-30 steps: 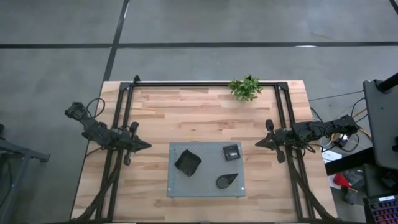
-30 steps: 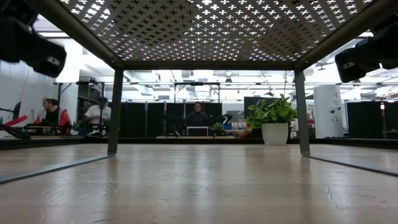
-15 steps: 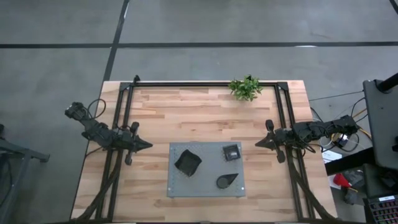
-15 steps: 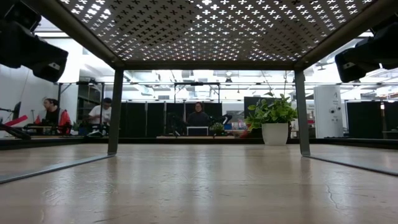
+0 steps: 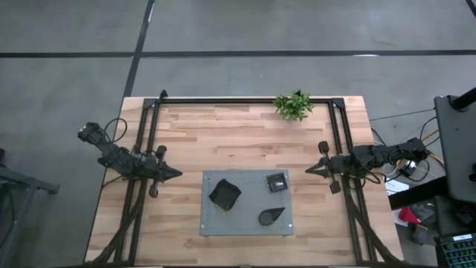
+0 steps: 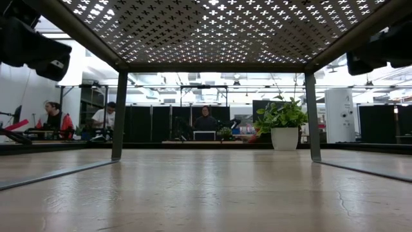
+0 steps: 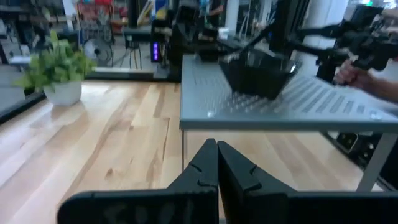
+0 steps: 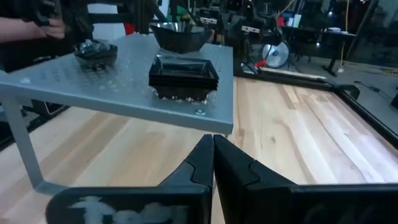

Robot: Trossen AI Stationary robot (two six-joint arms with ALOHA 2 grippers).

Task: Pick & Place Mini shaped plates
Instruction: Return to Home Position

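Three black mini shaped plates rest by their bases on a raised grey dotted platform (image 5: 245, 219): a larger squarish one (image 5: 224, 193), a small square one (image 5: 277, 182) and a teardrop one (image 5: 271, 216). My left gripper (image 5: 177, 174) hovers shut to the platform's left, pointing at it, with the squarish plate (image 7: 260, 73) ahead of it. To the platform's right, my right gripper (image 5: 307, 171) is also shut and aimed at it, nearest the small square plate (image 8: 183, 74). Neither gripper holds anything.
The platform (image 8: 124, 93) stands on thin legs above the wooden table (image 5: 223, 138). A small green potted plant (image 5: 294, 105) sits at the far edge, right of centre. A black frame (image 5: 245, 100) runs around the table. People sit in the room beyond.
My right gripper has rolled a little about the line it points along, staying where it was and staying shut. The plates have not moved.
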